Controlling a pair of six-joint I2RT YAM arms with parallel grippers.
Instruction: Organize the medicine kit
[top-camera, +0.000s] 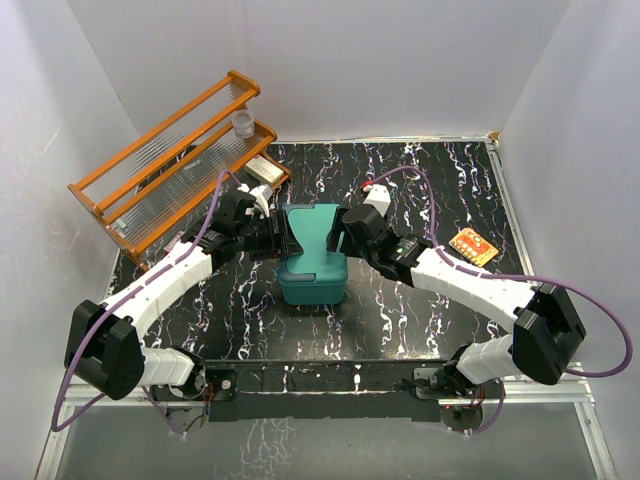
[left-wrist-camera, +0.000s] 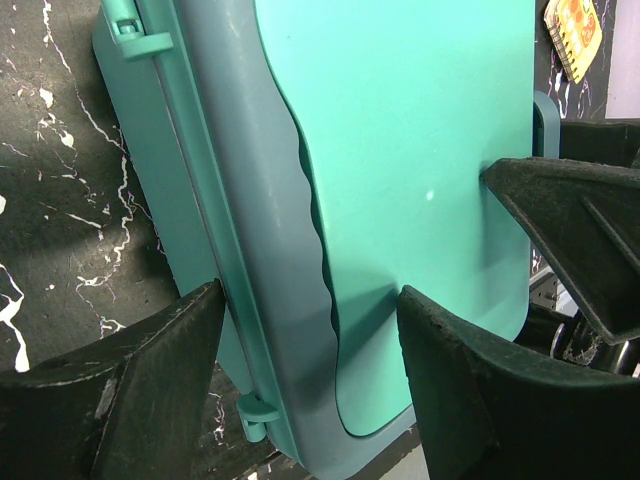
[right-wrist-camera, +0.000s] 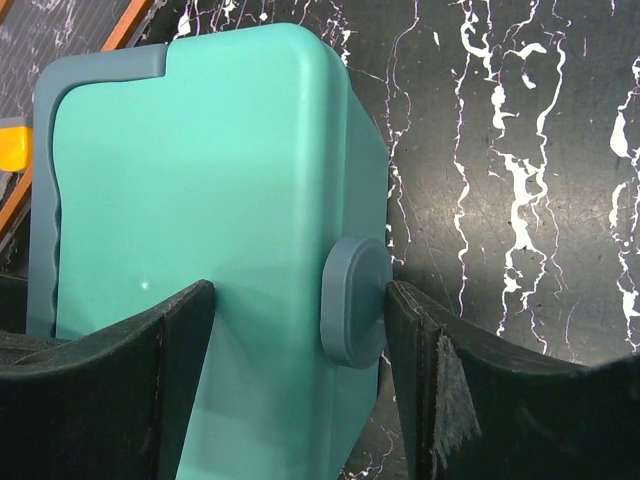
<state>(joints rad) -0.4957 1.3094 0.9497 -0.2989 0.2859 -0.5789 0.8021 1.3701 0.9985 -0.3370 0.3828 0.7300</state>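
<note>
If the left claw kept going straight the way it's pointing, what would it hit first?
Probably the right gripper, already facing it across the medicine kit. The left gripper straddles the kit's edge, so that may jam first.

Medicine kit (top-camera: 313, 262): smooth glossy teal plastic. Rack (top-camera: 170, 165): orange wood. Table (top-camera: 450, 190): glossy black marbled.

You see a teal-green medicine kit (top-camera: 313, 262) with a darker grey-teal rim on a black table (top-camera: 440, 320) veined with white. The rack (top-camera: 170, 160) is orange wood, the arms white with black joints and purple cables (top-camera: 600, 330).
</note>
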